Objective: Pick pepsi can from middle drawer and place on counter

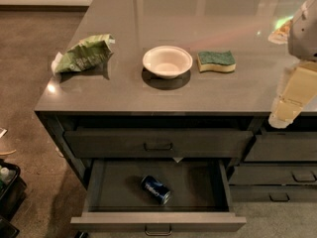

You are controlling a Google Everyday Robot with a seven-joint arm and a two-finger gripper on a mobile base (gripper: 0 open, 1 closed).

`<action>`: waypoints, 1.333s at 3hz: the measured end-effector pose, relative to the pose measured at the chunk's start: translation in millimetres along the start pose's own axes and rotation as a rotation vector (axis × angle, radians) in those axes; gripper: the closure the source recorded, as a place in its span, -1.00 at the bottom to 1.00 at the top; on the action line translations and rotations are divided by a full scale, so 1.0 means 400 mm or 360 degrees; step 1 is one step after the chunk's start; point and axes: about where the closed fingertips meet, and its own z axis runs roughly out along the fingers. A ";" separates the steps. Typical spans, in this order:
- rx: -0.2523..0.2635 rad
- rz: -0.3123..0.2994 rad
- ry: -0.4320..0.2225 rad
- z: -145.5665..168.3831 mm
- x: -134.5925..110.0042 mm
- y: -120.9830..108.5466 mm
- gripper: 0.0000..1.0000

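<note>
Counter (148, 14) of glossy grey stone spreads wide over dark grey cabinets, with lights reflected in its far half. Brown concrete (29, 83) covers the floor to the left, and a dark bin (7, 187) sits at the lower left edge.

Three things lie in a row on the counter: one crumpled green bag (81, 53) near the left edge, one white bowl (167, 61) in the middle, and one green and yellow sponge (216, 61) just beside the bowl on its right.

Below, I count two wide drawers: the top drawer (158, 143) is closed, and the middle drawer (158, 222) is pulled out. To the right are three narrower drawers (282, 175), all closed.

One pepsi can (155, 189) lies on its side on the floor of the middle drawer, near the centre and angled, touching no wall.

My gripper (283, 114) hangs at the right edge of the view, by the counter's front edge above the narrower drawers, well apart from the can. It is open.
</note>
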 end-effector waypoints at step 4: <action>0.0024 0.0330 -0.0344 0.109 0.009 0.217 -1.00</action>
